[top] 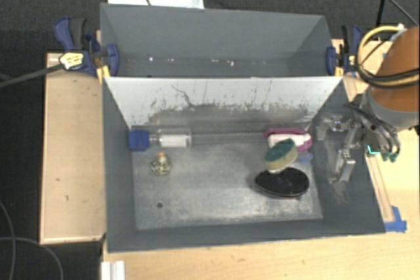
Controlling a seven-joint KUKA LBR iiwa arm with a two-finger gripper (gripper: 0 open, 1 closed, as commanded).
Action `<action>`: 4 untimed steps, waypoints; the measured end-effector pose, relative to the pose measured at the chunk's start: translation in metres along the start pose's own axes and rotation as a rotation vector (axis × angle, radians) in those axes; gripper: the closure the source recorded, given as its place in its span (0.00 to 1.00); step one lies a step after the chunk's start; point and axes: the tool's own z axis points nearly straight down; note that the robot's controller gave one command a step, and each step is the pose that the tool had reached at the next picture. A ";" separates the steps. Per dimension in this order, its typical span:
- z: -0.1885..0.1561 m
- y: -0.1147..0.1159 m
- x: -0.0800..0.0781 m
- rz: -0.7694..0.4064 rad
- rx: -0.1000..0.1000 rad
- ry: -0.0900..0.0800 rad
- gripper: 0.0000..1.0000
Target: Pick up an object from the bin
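Currently the gripper is hanging over the right sloping wall of the bin; whether it is spread or closed cannot be told; a black oval disc and a teal round sponge are lying near it on the floor, apparently touching; descending here is risking wall contact; the flat disc is probably offering little edge, inviting slippage.
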 end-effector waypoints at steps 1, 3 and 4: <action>0.140 0.019 -0.029 -0.109 0.007 -0.009 0.00; 0.139 0.022 -0.030 -0.119 0.005 -0.018 0.00; 0.139 0.022 -0.030 -0.117 0.004 -0.017 1.00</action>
